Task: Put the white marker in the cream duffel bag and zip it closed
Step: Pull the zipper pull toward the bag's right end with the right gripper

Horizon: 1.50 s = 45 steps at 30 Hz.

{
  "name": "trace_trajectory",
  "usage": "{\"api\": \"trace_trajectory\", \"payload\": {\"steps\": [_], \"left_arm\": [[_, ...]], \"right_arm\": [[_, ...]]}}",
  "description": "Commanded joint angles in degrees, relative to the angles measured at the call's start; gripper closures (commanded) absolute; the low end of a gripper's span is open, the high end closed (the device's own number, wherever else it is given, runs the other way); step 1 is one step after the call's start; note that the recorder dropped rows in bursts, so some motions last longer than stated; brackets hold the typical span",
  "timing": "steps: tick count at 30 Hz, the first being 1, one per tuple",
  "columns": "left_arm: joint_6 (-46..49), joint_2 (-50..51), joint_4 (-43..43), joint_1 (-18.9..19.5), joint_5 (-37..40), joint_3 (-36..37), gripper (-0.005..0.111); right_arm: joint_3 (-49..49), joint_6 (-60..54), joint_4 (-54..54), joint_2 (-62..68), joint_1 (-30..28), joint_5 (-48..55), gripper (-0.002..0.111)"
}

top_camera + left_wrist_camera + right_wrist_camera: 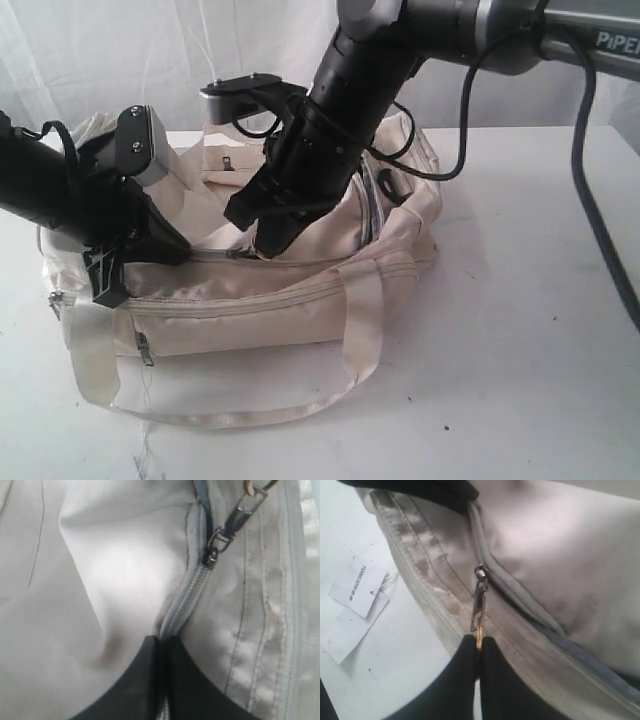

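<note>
Left gripper (pixel 162 644) is seen pressed shut, with the grey zipper tape (pixel 186 600) of the cream duffel bag (pixel 250 310) pinched between its black fingers (pixel 135 680). Right gripper (pixel 479 642) is clamped shut on the metal zipper pull (pixel 480 605), which is stretched straight from the slider (pixel 480 572). Zipper is meshed between left gripper and slider; past the slider it looks parted. Bag is set on the white table (pixel 520 300), both grippers are placed at its top, and one webbing handle (pixel 365 320) is draped down the near side. Two white hang tags (pixel 357 582) are seen on the table just beside the bag.
</note>
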Motion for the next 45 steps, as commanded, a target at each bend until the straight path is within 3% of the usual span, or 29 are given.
{"api": "trace_trajectory", "payload": {"steps": [1, 8, 23, 28, 45], "left_arm": [[-2.9, -2.2, 0.7, 0.1, -0.8, 0.4, 0.107], [-4.3, -4.8, 0.7, 0.1, -0.5, 0.4, 0.107], [-5.8, -5.4, 0.7, 0.1, 1.2, 0.4, 0.107], [-5.9, -5.4, 0.4, 0.1, 4.8, 0.4, 0.107], [-7.0, -5.5, 0.4, 0.1, 5.8, 0.4, 0.107]], "right_arm": [[0.2, 1.1, -1.9, -1.9, -3.1, 0.6, 0.108], [0.2, 6.9, -15.0, -1.5, -7.6, 0.6, 0.108], [0.2, 7.9, -18.8, -1.5, -20.2, 0.6, 0.108], [0.2, 7.9, -18.8, -1.5, -21.3, -0.1, 0.108], [0.2, 7.8, -17.6, -1.4, -21.3, -20.6, 0.108]]}}
